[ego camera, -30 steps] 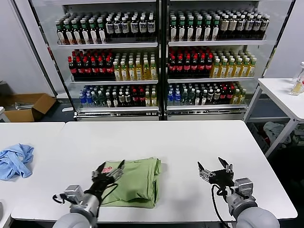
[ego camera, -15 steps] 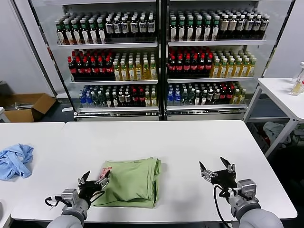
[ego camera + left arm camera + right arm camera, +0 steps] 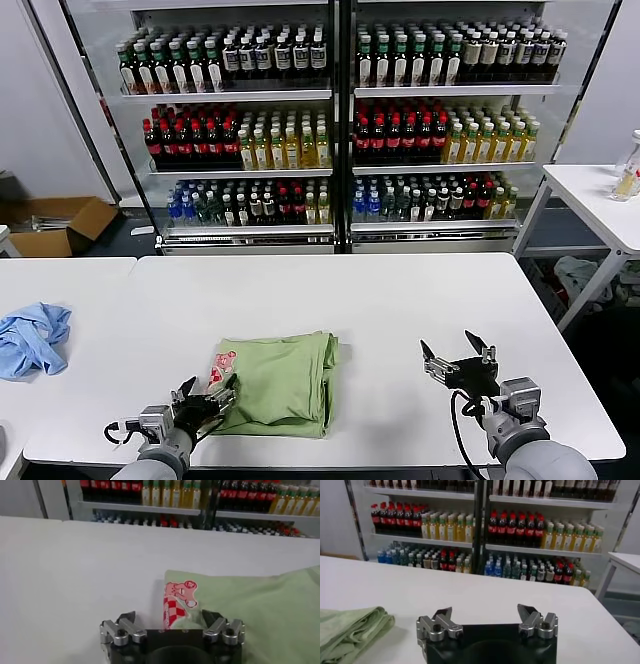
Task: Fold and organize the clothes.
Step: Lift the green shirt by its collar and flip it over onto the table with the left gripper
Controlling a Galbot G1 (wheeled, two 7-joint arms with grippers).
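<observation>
The light green shirt [image 3: 280, 382] lies folded into a thick rectangle near the table's front edge, its red-and-white checkered print [image 3: 220, 366] showing at the left corner. My left gripper [image 3: 208, 394] is open and empty, low at the shirt's front left corner. In the left wrist view the shirt [image 3: 260, 600] and its print [image 3: 177, 602] lie just ahead of the open left gripper [image 3: 169, 618]. My right gripper [image 3: 455, 355] is open and empty, held above the table to the right of the shirt. The right wrist view shows the shirt's folded edge [image 3: 350, 627] beside the right gripper [image 3: 486, 613].
A crumpled light-blue cloth [image 3: 32, 338] lies on the neighbouring white table at the left. The white table [image 3: 400, 300] has its front edge close to both arms. Glass-door fridges full of bottles [image 3: 335, 120] stand behind. Another white table [image 3: 600, 195] stands at the right.
My left gripper has drawn back off the shirt toward the front left corner and sunk lower. The shirt has stayed folded in place. The right gripper has barely moved.
</observation>
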